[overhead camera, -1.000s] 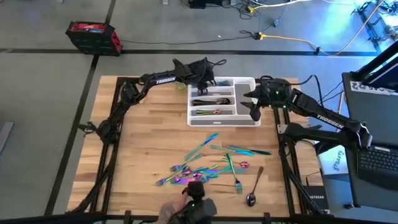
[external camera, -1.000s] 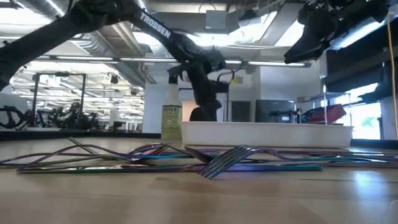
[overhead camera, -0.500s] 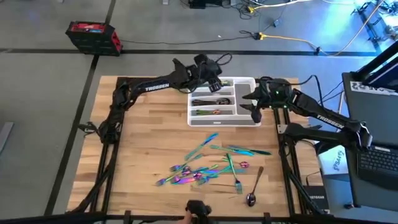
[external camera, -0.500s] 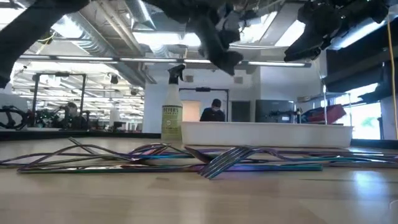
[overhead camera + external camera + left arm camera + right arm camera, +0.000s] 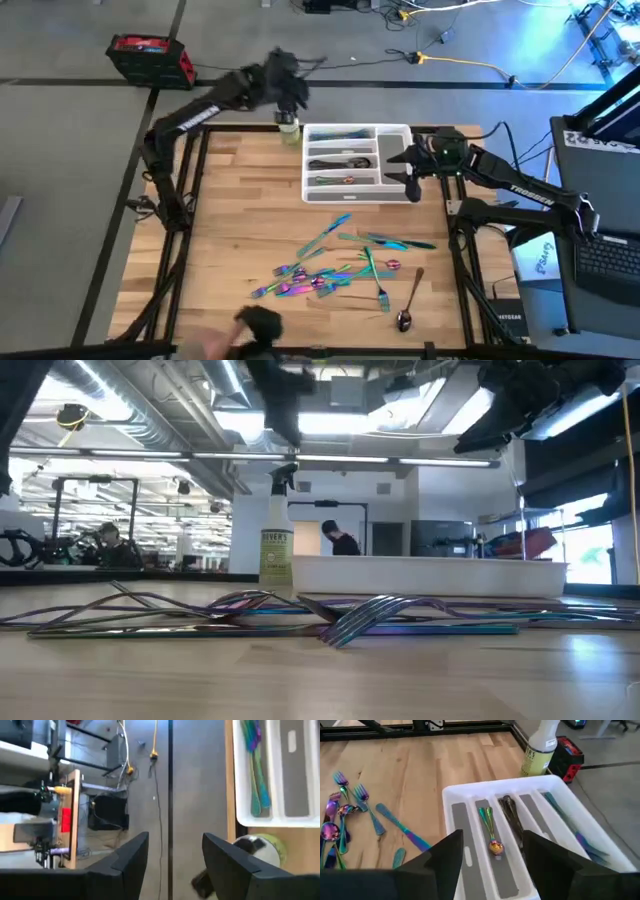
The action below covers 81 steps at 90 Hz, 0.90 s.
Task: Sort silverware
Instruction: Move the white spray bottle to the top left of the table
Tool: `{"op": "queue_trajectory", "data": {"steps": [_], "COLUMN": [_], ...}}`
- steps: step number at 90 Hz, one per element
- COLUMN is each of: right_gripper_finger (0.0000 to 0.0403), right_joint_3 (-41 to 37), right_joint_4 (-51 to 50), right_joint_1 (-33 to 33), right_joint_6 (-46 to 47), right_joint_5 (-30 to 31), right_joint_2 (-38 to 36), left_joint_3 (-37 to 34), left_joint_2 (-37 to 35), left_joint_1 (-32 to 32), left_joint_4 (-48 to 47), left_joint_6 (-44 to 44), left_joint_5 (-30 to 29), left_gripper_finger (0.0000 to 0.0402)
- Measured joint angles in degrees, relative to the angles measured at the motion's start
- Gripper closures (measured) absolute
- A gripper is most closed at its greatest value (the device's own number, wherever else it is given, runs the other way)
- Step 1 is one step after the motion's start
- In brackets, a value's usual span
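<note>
The work surface is a light wooden plank tabletop [image 5: 240, 230] standing on a grey floor; in the low view an open hall with ceiling ducts and people lies beyond it.

Left claw [image 5: 175, 851]: fingers spread apart, nothing between them. It is raised above the far edge of the tabletop, over the small clear spray bottle of yellowish liquid [image 5: 288, 125], and touches nothing. Past its fingers, the left wrist view shows the floor and one end of the tray.

Right claw [image 5: 492, 849]: fingers spread apart, holding nothing. It hangs over the right end of the white compartmented plastic tray [image 5: 395, 193], above the tabletop, clear of the tray wall.

The tray lies at the far middle of the tabletop, the spray bottle just beside its far left corner. Its compartments hold teal-purple iridescent pieces [image 5: 567, 822], dark pieces [image 5: 511, 817] and a rainbow spoon [image 5: 492, 837].

The remaining iridescent rainbow forks, spoons and knives [image 5: 335, 262] lie loosely heaped on the near middle of the tabletop, well apart from the tray. A darker spoon [image 5: 408, 305] lies at the right edge of the heap.
</note>
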Motion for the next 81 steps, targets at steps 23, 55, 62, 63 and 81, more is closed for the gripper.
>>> {"op": "queue_trajectory", "data": {"steps": [23, 55, 62, 63, 81], "right_gripper_finger": [0.0213, 0.0213, 0.0213, 0.0213, 0.0213], "right_joint_3": [0.0, 0.0, 0.0, 0.0, 0.0], "right_joint_4": [0.9, 0.6, 0.6, 0.7, 0.7], "right_joint_1": [0.0, 0.0, 0.0, 0.0, 0.0], "right_joint_6": [-0.2, -0.4, -0.3, -0.3, -0.2], "right_joint_5": [1.1, 2.4, 2.5, 2.5, 2.6], "right_joint_2": [0.0, 0.0, 0.1, 0.2, 2.0], "left_joint_3": [-0.2, -0.2, -0.2, -0.2, -0.2], "left_joint_2": [1.4, 1.8, 1.8, 1.8, 1.8], "left_joint_1": [6.3, 6.9, 6.9, 6.9, 6.9], "left_joint_4": [-10.9, -12.4, -12.8, -12.9, -13.1], "left_joint_6": [7.9, 11.2, 11.1, 11.1, 11.2], "left_joint_5": [8.2, 10.9, 11.4, 11.5, 11.5], "left_gripper_finger": [0.0281, 0.0302, 0.0302, 0.0302, 0.0302]}}
